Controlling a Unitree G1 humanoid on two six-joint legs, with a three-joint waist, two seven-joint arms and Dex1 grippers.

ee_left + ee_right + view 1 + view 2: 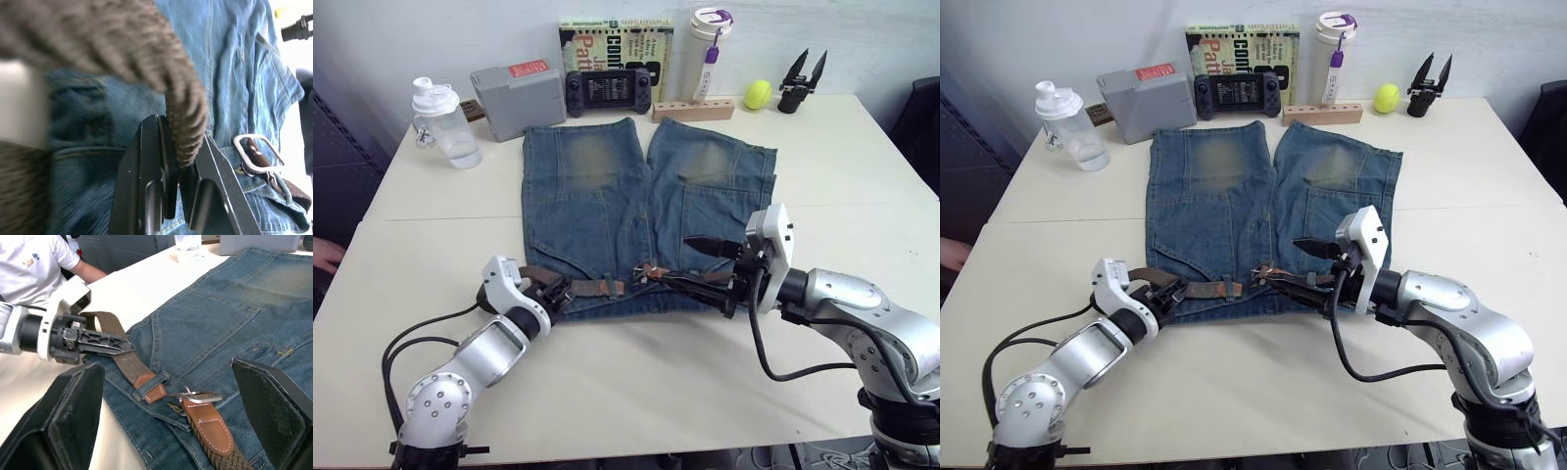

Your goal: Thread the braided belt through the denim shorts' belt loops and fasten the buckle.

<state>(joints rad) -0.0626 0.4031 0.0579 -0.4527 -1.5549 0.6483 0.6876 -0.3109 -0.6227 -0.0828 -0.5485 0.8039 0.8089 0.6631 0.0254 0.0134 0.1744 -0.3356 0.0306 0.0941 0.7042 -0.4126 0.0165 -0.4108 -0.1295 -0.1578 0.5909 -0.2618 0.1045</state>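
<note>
The denim shorts (pixel 607 186) lie flat on the table with the waistband toward me. The braided belt (pixel 592 287) runs along the waistband, its brown leather tip tucked under a belt loop (pixel 146 384). The silver buckle (pixel 198 395) lies at mid-waistband, just beside that tip, unfastened. My left gripper (pixel 558 291) is shut on the belt at the waistband's left end; the woven strap shows pinched between its fingers (pixel 159 176). Over the buckle hovers my right gripper (pixel 674 260), open, fingers wide apart and holding nothing.
Along the table's far edge stand a shaker bottle (pixel 445 122), a grey box (pixel 517 98), a game console (pixel 609 91), a book (pixel 617 44), a white tumbler (pixel 705 54), a wooden block (pixel 693 110), a yellow ball (pixel 758 94) and a spare black gripper (pixel 801 83). A person (pixel 34 259) sits at my left.
</note>
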